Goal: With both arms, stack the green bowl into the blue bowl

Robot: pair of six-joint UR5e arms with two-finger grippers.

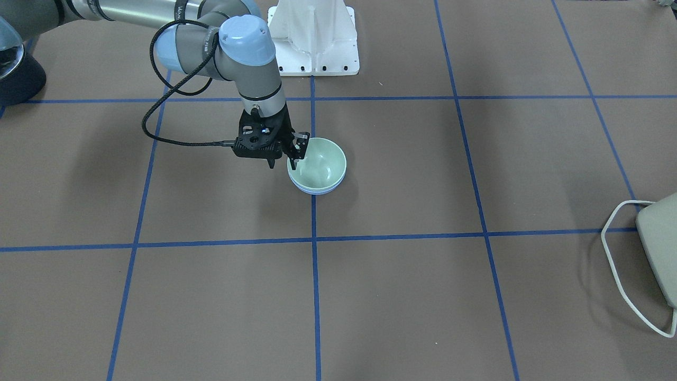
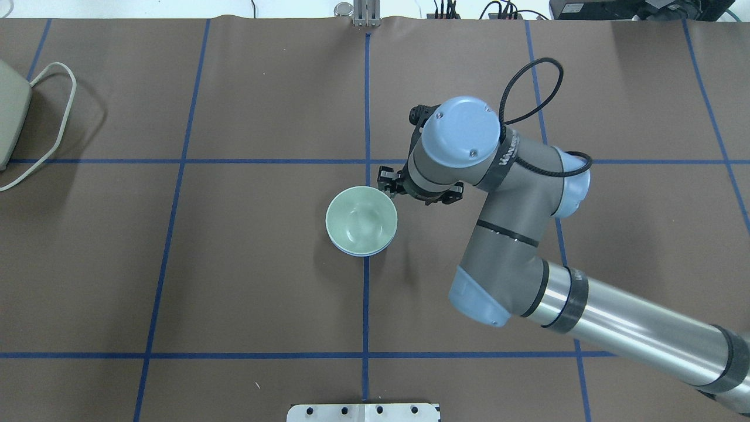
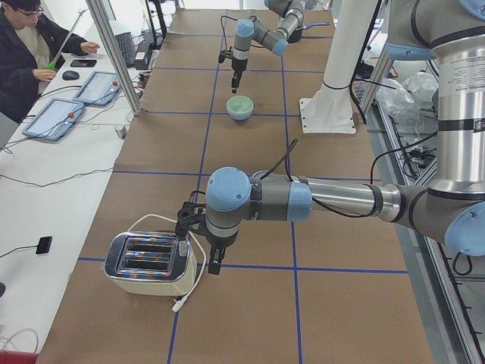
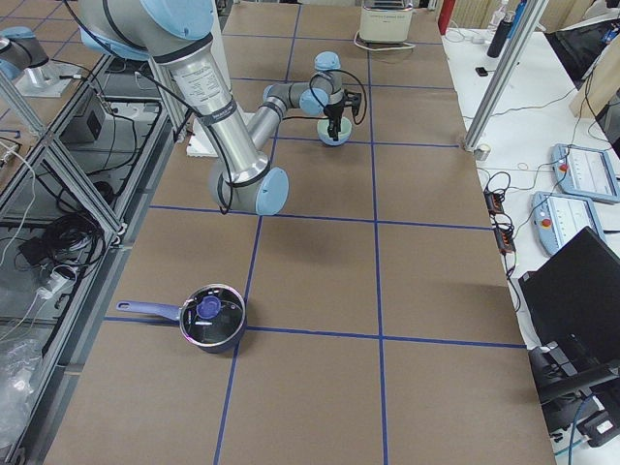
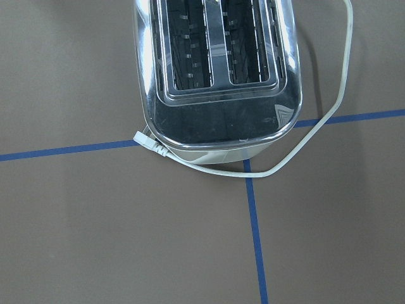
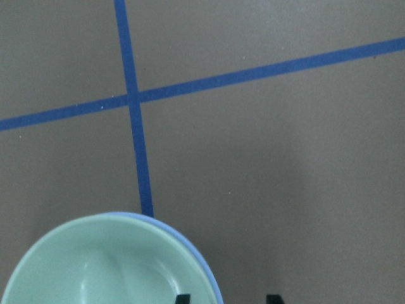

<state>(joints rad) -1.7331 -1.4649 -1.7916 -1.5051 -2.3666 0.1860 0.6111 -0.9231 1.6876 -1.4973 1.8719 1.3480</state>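
Observation:
The pale green bowl (image 1: pixel 320 161) sits nested inside the blue bowl (image 1: pixel 317 191) near the table's middle, so only the blue rim shows under it. The stack also shows in the overhead view, green bowl (image 2: pixel 360 217) and blue rim (image 2: pixel 358 253). My right gripper (image 1: pixel 283 161) points down at the stack's edge and is open. In the right wrist view one finger is inside the green bowl (image 6: pixel 107 266) and the other outside the blue rim (image 6: pixel 196 253), with a wide gap. My left gripper (image 3: pixel 214 265) hangs beside the toaster, far from the bowls; I cannot tell whether it is open.
A chrome toaster (image 5: pixel 215 69) with a white cord stands at the table's left end (image 2: pixel 9 117). A dark navy pot with a glass lid (image 4: pixel 213 318) stands at the right end. The white fixed stand (image 1: pixel 314 37) is at the robot's side of the table.

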